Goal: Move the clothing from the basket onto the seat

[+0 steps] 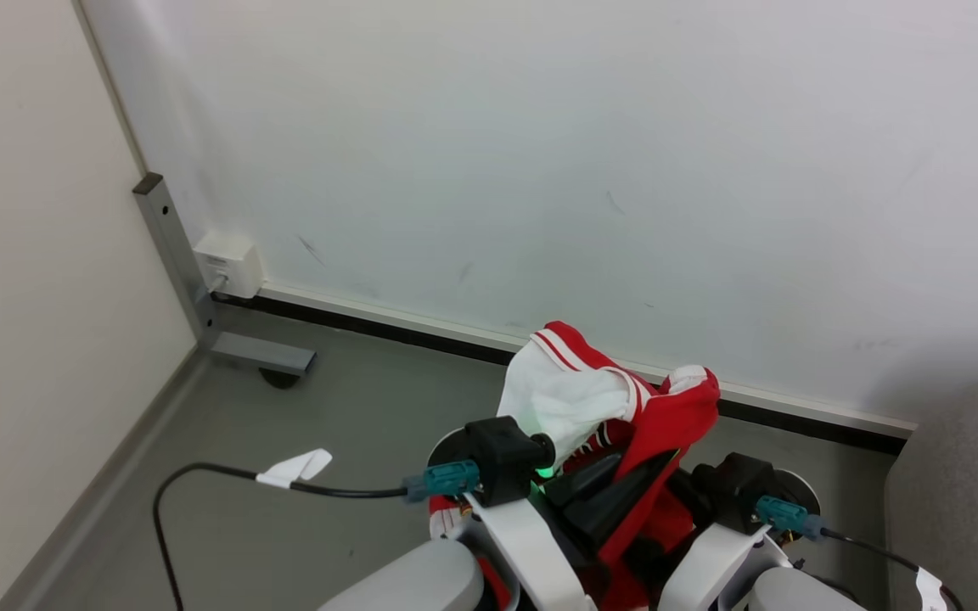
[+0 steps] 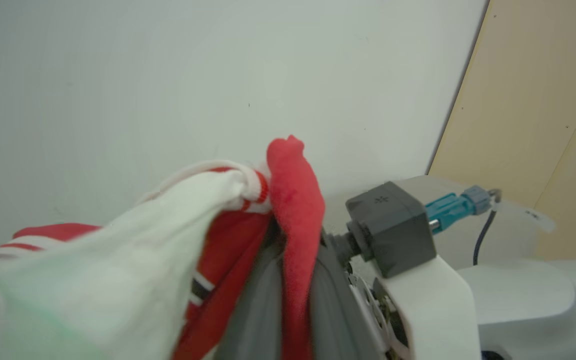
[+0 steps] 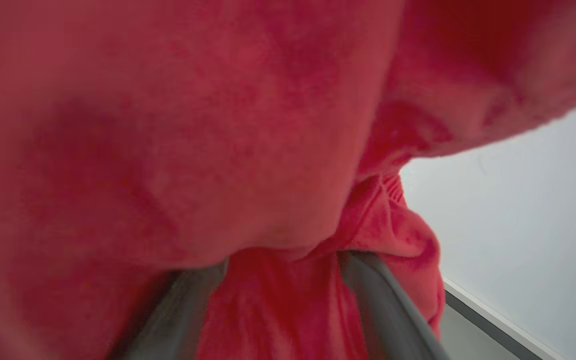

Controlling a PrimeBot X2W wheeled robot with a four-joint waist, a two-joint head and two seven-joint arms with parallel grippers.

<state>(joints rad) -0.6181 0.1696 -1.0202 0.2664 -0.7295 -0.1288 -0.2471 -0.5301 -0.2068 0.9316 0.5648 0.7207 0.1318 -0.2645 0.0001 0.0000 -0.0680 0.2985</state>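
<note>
The clothing, bright red with a white panel and striped trim, hangs bunched in front of a white wall. My left gripper is shut on it. In the left wrist view the red fabric is pinched between that gripper's grey fingers, and the white panel droops to the left. My right gripper stands open beside it, jaws wide apart, with red cloth draped over and between the fingers. A corner of the light grey seat shows at the lower right. The basket is out of view.
A white wall with a dark baseboard runs close ahead over grey floor. At the left stand a metal post with a foot and a white socket box. A black cable loops through the air from my left wrist camera.
</note>
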